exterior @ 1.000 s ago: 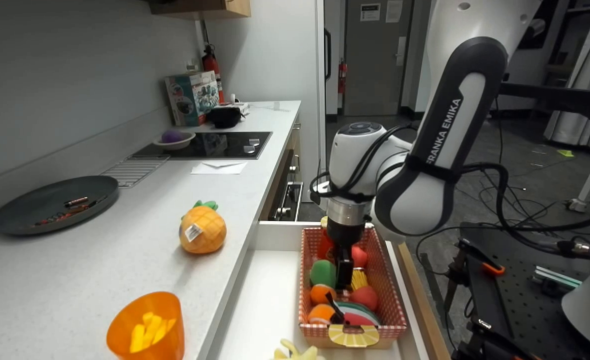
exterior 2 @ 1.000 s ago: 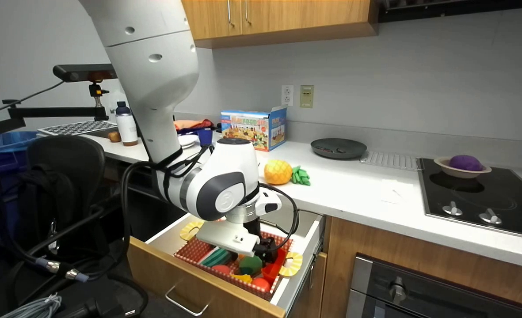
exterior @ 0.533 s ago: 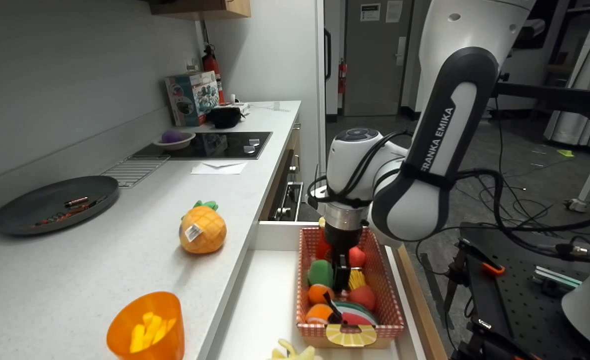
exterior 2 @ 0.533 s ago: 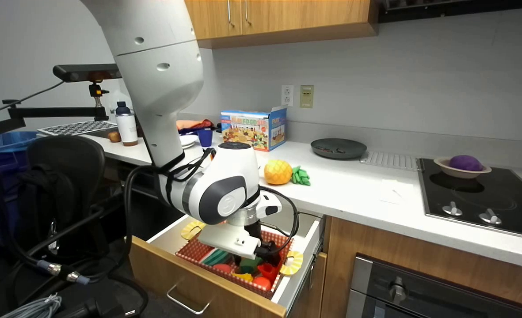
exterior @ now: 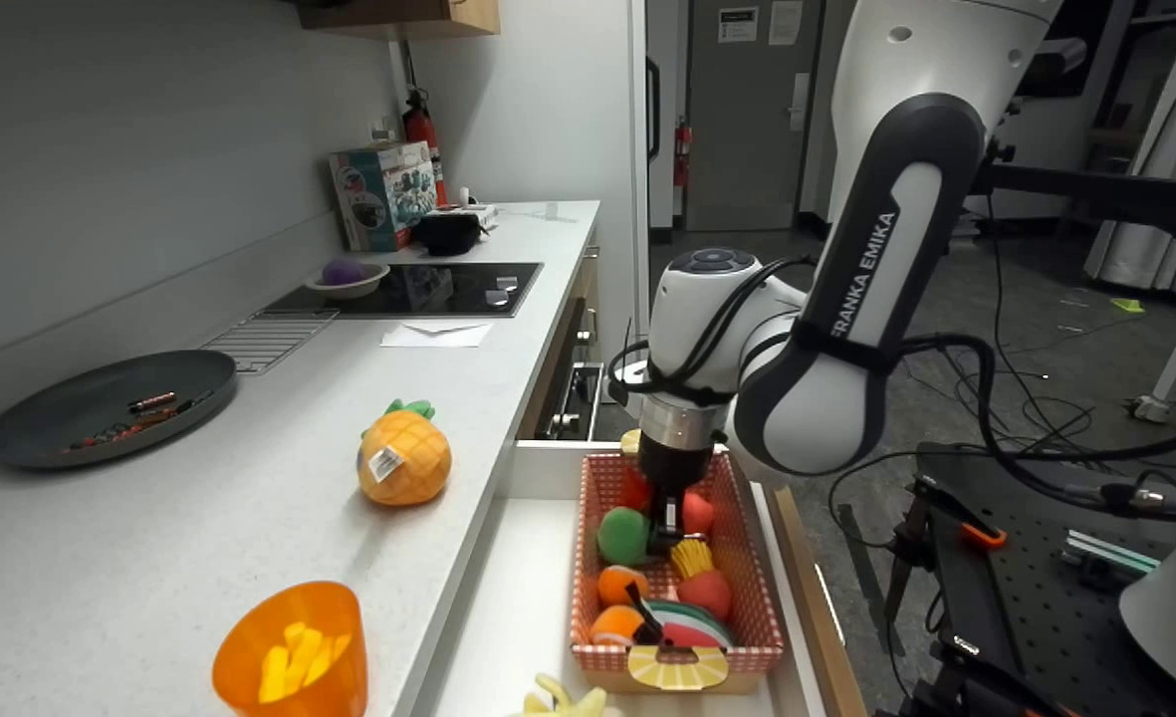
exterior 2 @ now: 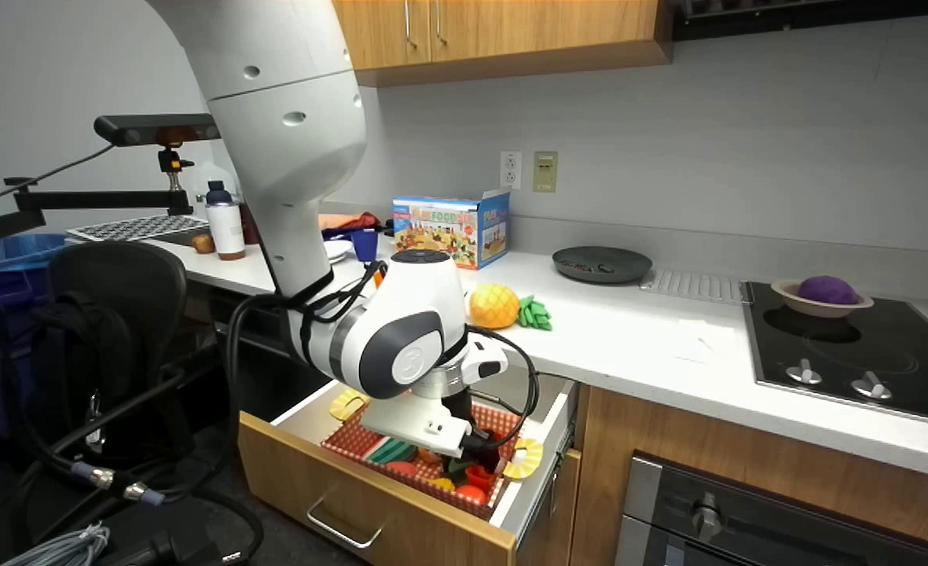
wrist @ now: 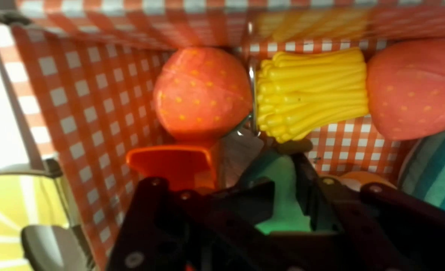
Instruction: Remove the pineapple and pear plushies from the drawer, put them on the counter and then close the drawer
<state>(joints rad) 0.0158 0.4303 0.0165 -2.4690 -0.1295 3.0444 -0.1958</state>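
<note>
The pineapple [exterior: 406, 473] on the worktop [exterior: 279, 518], the pear [wrist: 285, 210] in the basket [wrist: 98, 105]

Your claw [wrist: 288, 188] hangs low in the checked basket, which stands in the open drawer [exterior: 523, 568]. In the wrist view its fingers [wrist: 260, 205] stand apart with the green pear between them; whether they press on it, you cannot tell. A tub [wrist: 173, 163] shows just beside one finger. Along the basket's wall you see a strawberry [wrist: 203, 94], the fries [wrist: 312, 90], then a second strawberry [wrist: 414, 90]. In both exterior views your pineapple sits on the worktop near the drawer. In an exterior view a cup [exterior: 324, 602] of yellow pieces [exterior: 294, 662] shares that worktop, and a yellow toy [exterior: 583, 705], partly out of view, lies beside the basket.
</note>
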